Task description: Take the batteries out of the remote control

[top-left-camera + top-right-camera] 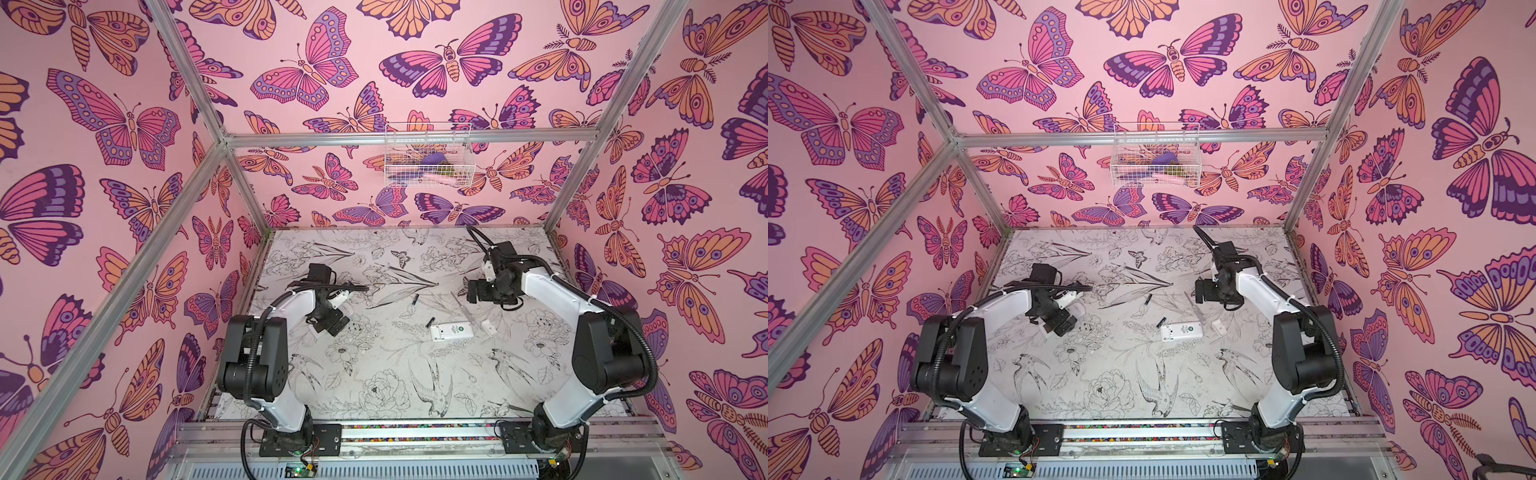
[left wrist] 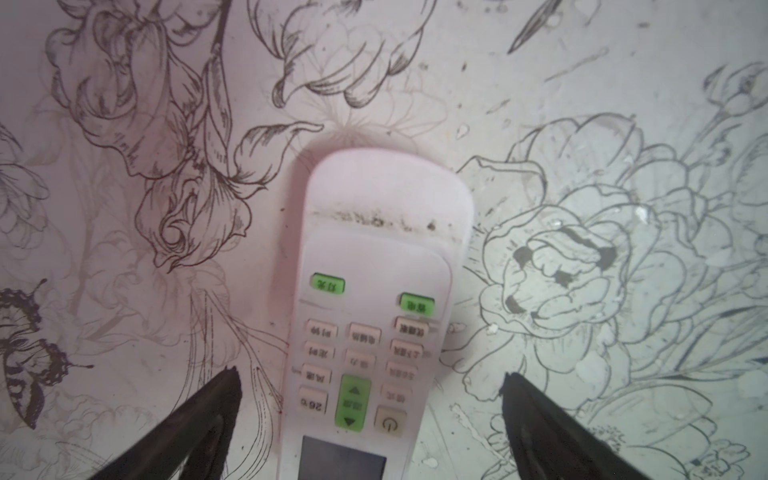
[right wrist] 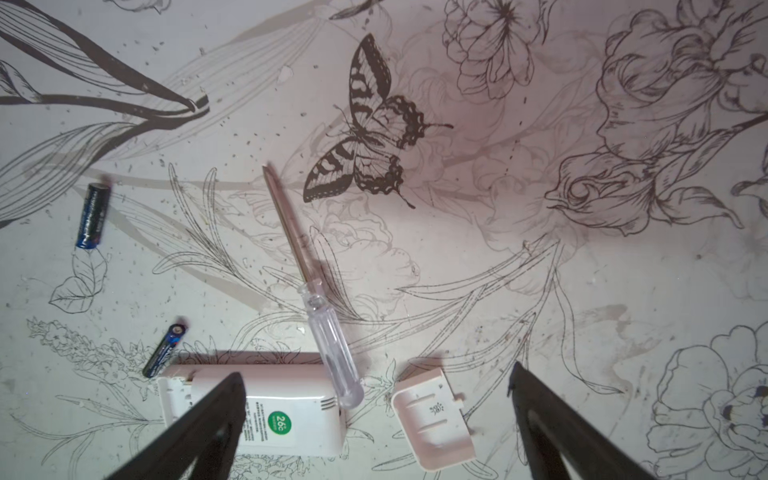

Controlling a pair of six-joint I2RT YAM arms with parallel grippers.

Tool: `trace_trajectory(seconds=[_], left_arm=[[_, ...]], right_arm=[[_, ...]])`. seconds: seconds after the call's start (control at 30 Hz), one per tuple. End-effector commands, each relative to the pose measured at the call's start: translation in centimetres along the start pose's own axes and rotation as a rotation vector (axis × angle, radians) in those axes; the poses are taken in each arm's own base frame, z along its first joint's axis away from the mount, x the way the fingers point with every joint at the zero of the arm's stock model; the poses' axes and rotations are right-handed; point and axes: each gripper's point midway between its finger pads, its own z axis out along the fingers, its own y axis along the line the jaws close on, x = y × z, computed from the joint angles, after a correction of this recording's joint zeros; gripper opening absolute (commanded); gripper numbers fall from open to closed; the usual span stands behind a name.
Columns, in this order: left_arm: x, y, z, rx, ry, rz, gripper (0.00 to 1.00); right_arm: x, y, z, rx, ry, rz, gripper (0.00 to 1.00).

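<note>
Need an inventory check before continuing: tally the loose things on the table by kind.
Remotes: 2 (face-down remote, face-up remote)
Dark batteries: 2
Screwdriver: 1
Battery cover: 1
Total: 6

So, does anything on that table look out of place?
Yes: the screwdriver seems propped, handle-end, on the white remote; a cover lies loose beside it, and two batteries lie scattered nearby.
</note>
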Motion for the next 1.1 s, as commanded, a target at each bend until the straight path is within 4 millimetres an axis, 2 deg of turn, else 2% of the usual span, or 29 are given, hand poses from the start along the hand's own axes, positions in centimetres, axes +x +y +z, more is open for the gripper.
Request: trace_trajectory(seconds=[0.0, 0.03, 0.07, 0.13, 0.43, 0.7, 0.93, 1.07], left_arm=[[1.6, -0.2, -1.2, 0.012, 0.001, -0.02, 0.99], [1.9, -0.1, -1.3, 0.017, -0.003, -0.03, 0.99], [2.1, -0.2, -1.2, 0.025, -0.003, -0.037, 0.99], [2.9, -0.5, -1.1, 0.049, 0.01, -0.04, 0.99], [4.5, -1.5, 0.3, 0.127, 0.052, -0.021, 0.98], [4.4, -0.9, 1.6, 0.135, 0.083, -0.019, 0.89], [4.0, -0.7, 2.1, 0.145, 0.085, -0.044, 0.76], [4.0, -1.1, 2.2, 0.149, 0.085, -0.038, 0.69]], right_arm=[[-0.1, 0.1, -2.0, -0.02, -0.046, -0.001, 1.0], [0.1, 0.1, -2.3, -0.024, -0.06, -0.008, 0.99], [-0.1, 0.3, -3.6, -0.031, -0.101, -0.015, 0.99], [0.2, 0.2, -4.9, -0.034, -0.14, -0.023, 0.99], [2.2, -1.2, -8.7, -0.001, -0.279, -0.051, 0.99], [3.3, -1.1, -10.5, -0.034, -0.382, -0.061, 0.99], [3.3, -0.8, -12.3, -0.067, -0.484, -0.076, 0.99], [3.5, -0.6, -12.1, -0.079, -0.486, -0.079, 0.99]])
